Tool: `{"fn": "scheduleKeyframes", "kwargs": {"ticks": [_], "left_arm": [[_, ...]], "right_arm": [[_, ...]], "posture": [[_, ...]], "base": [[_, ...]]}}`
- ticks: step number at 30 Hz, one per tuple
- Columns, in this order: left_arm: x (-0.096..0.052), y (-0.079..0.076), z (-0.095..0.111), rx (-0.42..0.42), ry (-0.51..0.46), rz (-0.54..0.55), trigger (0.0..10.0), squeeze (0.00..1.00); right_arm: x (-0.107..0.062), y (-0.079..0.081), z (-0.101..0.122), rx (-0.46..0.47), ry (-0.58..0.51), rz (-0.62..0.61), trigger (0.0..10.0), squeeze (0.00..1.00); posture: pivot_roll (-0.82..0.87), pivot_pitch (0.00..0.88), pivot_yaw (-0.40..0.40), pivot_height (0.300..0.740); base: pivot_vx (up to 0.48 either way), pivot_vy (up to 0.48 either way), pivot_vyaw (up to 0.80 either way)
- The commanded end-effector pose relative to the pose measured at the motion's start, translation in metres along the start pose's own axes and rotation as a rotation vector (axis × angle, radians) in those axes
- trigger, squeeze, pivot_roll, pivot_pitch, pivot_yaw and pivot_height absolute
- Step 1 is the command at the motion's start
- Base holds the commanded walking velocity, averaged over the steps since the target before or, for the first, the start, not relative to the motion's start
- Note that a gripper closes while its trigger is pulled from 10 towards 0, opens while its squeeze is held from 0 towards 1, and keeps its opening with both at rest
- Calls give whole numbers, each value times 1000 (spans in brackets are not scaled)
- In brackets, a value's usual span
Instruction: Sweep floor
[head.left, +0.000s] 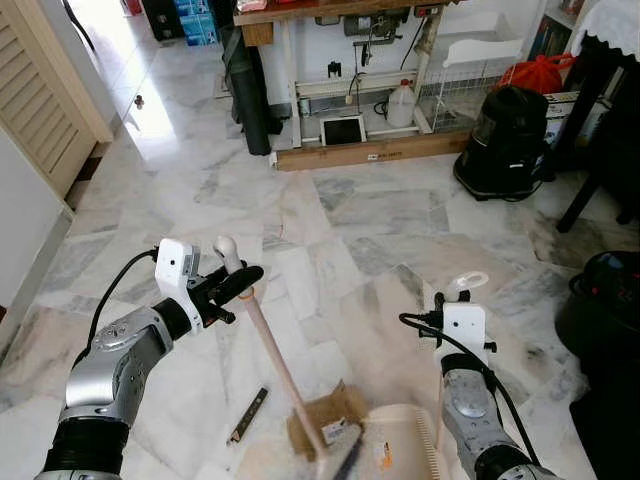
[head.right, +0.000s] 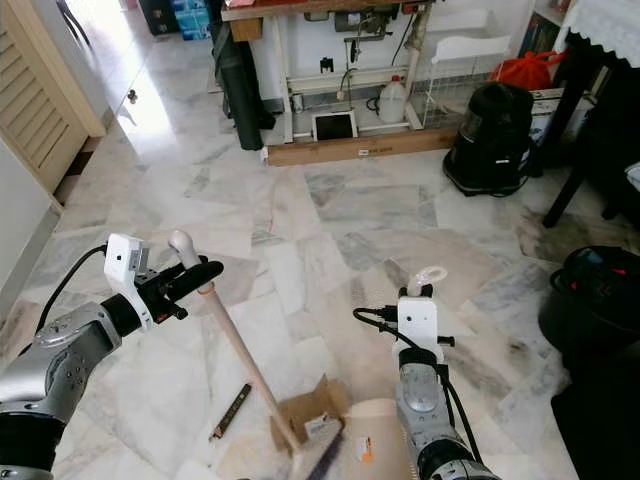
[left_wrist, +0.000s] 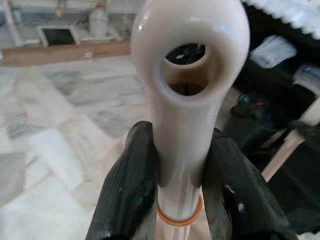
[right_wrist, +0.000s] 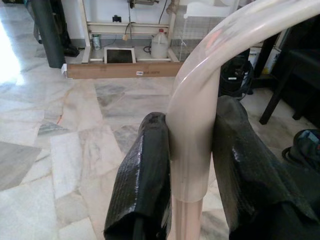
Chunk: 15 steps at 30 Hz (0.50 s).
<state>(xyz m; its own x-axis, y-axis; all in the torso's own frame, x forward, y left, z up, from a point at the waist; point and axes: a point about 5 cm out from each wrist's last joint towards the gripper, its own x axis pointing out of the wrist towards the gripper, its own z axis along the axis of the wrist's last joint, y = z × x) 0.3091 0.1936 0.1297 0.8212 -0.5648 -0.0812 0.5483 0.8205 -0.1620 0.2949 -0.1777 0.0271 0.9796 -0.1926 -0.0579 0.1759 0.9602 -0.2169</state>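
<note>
Nearest the head camera, at six o'clock, a cream dustpan rests on the marble floor, with the broom head just at its nine o'clock side and a flattened piece of brown cardboard touching the bristles. Its long handle rises upright to a looped top, and the right gripper is clenched on that handle, one black finger pressed to each side.

From the bristles the pale wooden broom slants up toward ten o'clock. The left gripper grasps it just below its cream cap with the hanging hole, fingers tight against the stem above an orange ring.

Well apart at twelve o'clock stands a white workbench, a wooden plank lying along its foot, a tablet and a white jug leaning or standing beneath it. At two o'clock sits a black vacuum cleaner, a red bag behind it. A louvred door closes off ten o'clock, and a dark bin sits at three o'clock.

Smallest, a thin dark strip lies on the floor near the cardboard, at its nine o'clock side.
</note>
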Motion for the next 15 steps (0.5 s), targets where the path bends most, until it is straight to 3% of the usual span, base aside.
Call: {"fn": "scheduleKeyframes", "kwargs": {"ticks": [1,8,10,15], "left_arm": [[-3,16,17,151,-16,108,10000,0],[-4,29,30,220,-85,257,10000,0],[-4,35,33,277,-103,358,10000,0],[-3,39,20,359,-63,400,10000,0]], "right_arm": [[-2,4,-4,2,36,15,10000,0],[-1,3,-3,4,31,13,10000,0],[-1,2,-3,2,29,13,10000,0],[-1,0,-2,8,19,12,10000,0]], "posture": [[168,60,97,740],[164,60,93,740],[160,63,93,740],[151,68,91,740]], "base": [[0,0,0],[0,0,0],[0,0,0],[0,0,0]]}}
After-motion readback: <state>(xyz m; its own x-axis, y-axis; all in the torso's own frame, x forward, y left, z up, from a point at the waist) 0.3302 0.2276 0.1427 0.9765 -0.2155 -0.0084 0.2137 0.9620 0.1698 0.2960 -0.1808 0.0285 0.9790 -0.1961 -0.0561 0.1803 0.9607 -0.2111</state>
